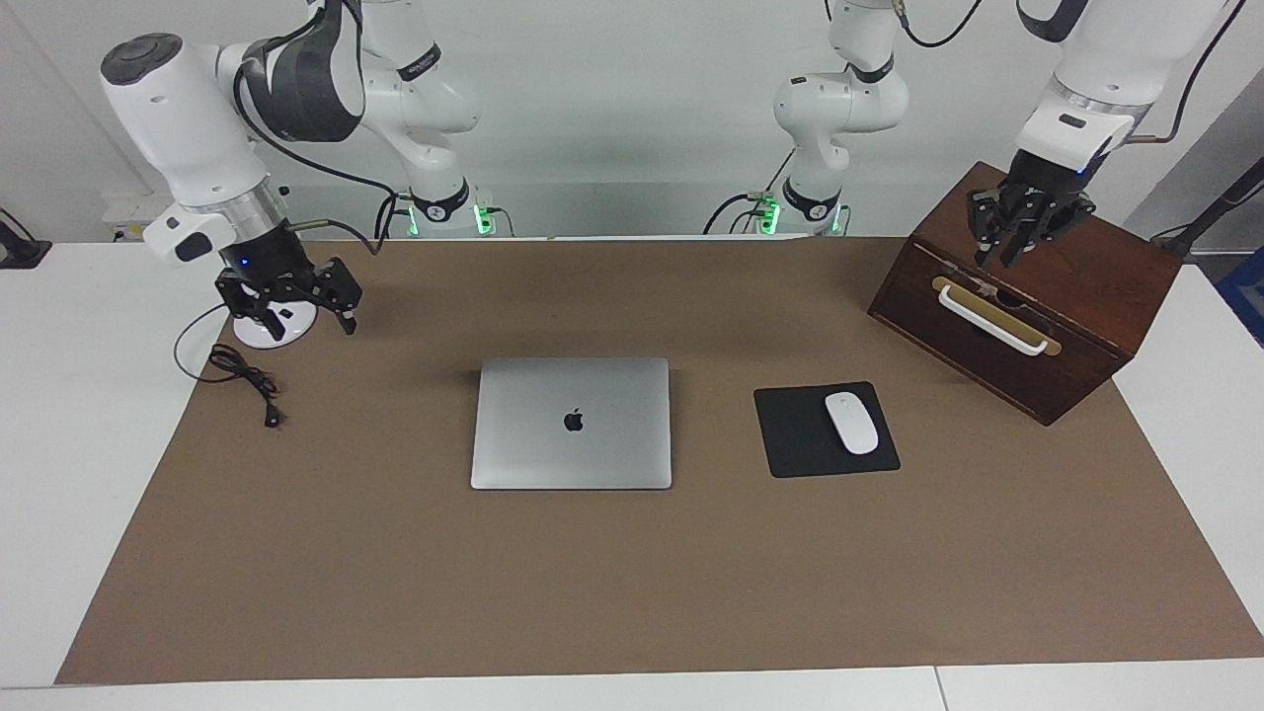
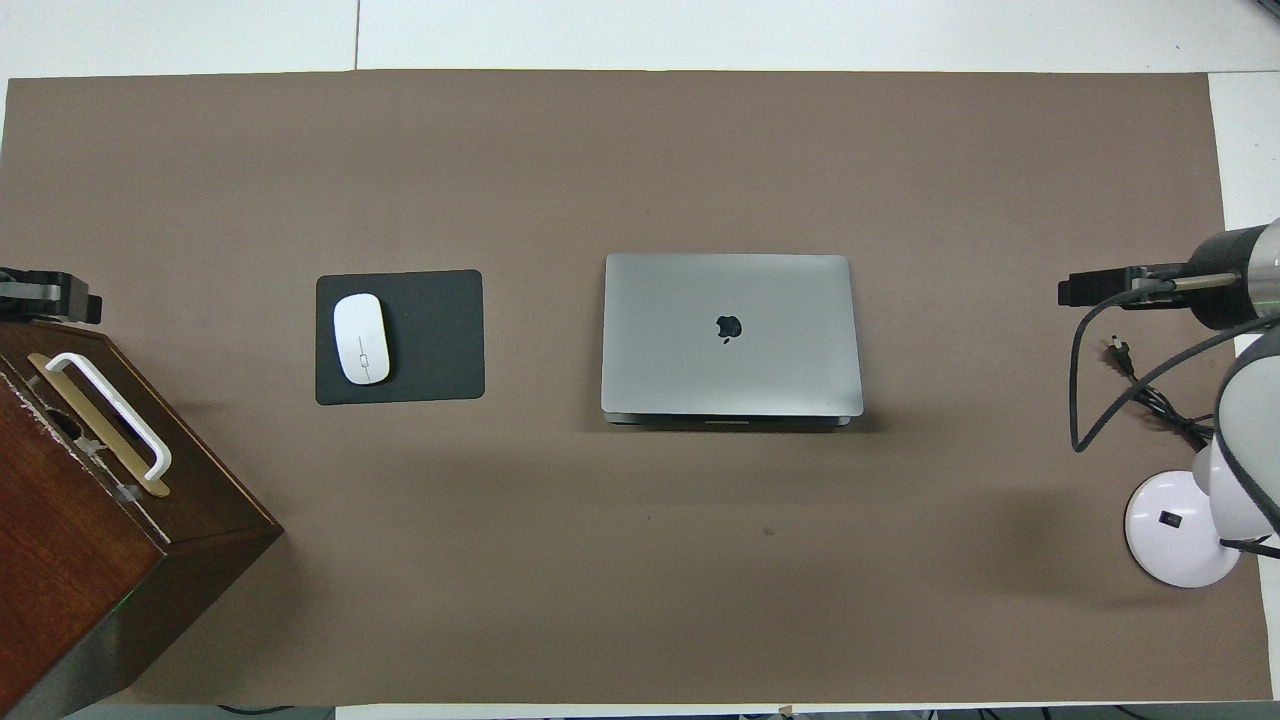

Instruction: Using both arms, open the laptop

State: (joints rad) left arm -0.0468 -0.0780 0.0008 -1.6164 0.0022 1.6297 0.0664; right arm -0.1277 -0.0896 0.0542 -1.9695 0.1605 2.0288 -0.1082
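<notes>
Facing view, laptop: the laptop (image 1: 572,423) lies shut and flat on the brown mat (image 1: 632,583), near the middle of the table, logo up.
Overhead view, laptop: the laptop (image 2: 730,335) is closed here too, and the edge nearer the robots shows a thin dark seam between lid and base.
Right gripper: the right gripper (image 1: 288,293) hangs over the mat near the middle of its edge at the right arm's end of the table, well to one side of a white round lamp base (image 1: 274,324) and beside a loose black cable (image 1: 247,380); its jaws look spread and hold nothing.
Left gripper: the left gripper (image 1: 1022,222) hangs over the top of a wooden box (image 1: 1047,306) at the left arm's end; it grips nothing, and its fingers are partly open, though I cannot tell whether they are moving.
Gap to the laptop: both grippers are well apart from it, with bare mat between.
Neighbours: a black mouse pad (image 1: 805,439) with a white mouse (image 1: 851,423) on it lies beside the laptop, toward the left arm's end; the box carries a white handle (image 1: 990,319) on its front.
Done so far: nothing, by my reading; the lid is untouched.
Left to do: everything. Both arms must come in to the laptop, probably one steadying the base while the other lifts the lid's edge and swings it up.
</notes>
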